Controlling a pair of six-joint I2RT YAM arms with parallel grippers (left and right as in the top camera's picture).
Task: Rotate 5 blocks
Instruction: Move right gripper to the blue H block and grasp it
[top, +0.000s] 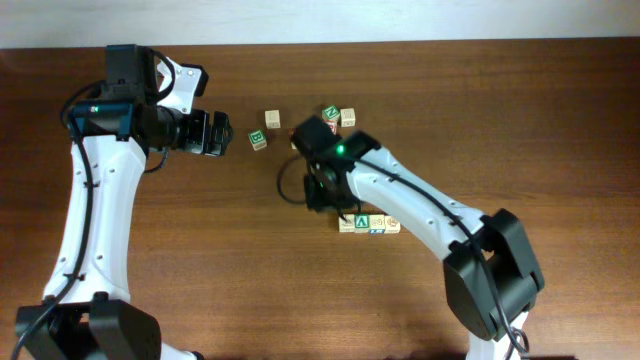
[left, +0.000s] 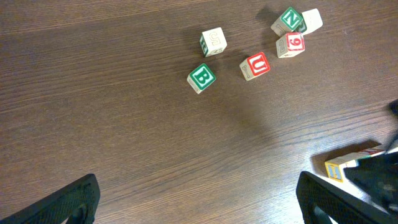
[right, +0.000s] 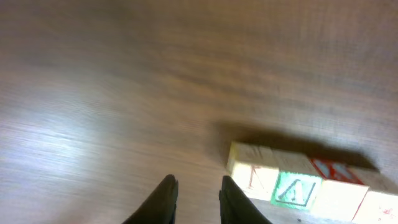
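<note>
My right hand (right: 198, 190) is barely parted, grasping nothing; the row of blocks (right: 305, 186) lies on the counter (right: 93, 93) just beside it at three o'clock, long axis nine-to-three; my left hand (top: 220, 134), released wide, is well apart.

The desk (top: 200, 260) is dark brown with fine, streaky wood grain. At the lower right of the right wrist view, the row of blocks (right: 298, 186) is pale wood, with a red print on one face, a green letter on the next and red on a top face. In the upper right of the left wrist view are a green "B" cube (left: 201, 77), a red "U" cube (left: 255, 65), a red "6" cube (left: 291, 43) and a green "N" cube (left: 290, 18), all on pale wood. The left arm (top: 90, 210) and right arm (top: 400, 195) are white with black joints.
</note>
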